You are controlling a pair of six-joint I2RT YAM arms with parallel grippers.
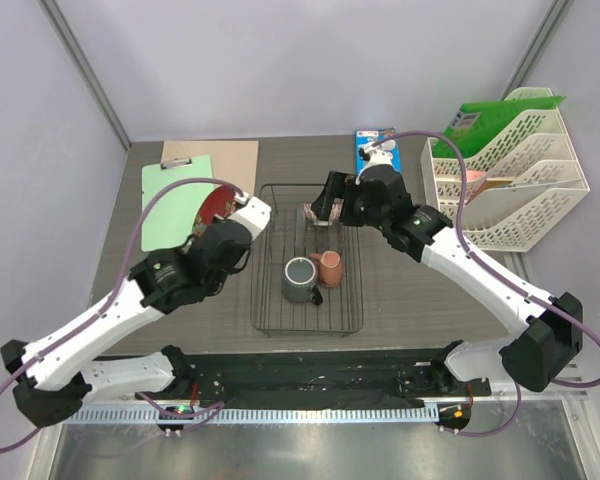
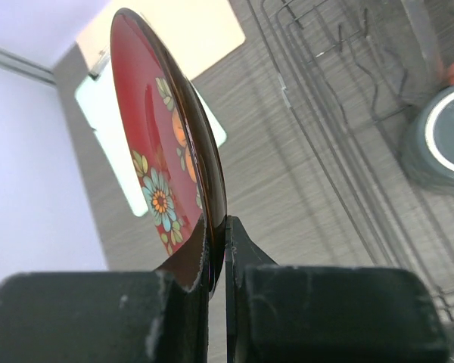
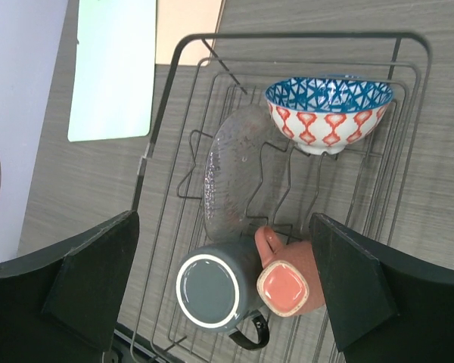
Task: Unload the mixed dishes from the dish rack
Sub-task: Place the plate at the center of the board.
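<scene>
Red plate [image 2: 147,128], bowl [image 3: 329,113], mug [image 3: 212,291], cup [image 3: 287,283], clear dish [image 3: 231,174]: one of each.

Gloss against matt
My left gripper [image 2: 218,234] is matt black plastic, the plate [image 2: 155,136] glossy glazed red, the dish rack [image 3: 303,34] thin black wire, the table [image 2: 272,197] matt woodgrain.

The left arm [image 1: 110,320] reaches forward, the left gripper [image 2: 225,227] pinched tight on a plate [image 2: 153,136] at its rim. The right arm [image 1: 480,270] stretches forward and across toward the left, the right gripper [image 1: 320,213] tilted well to the left, jaws spread wide, holding nothing.
</scene>
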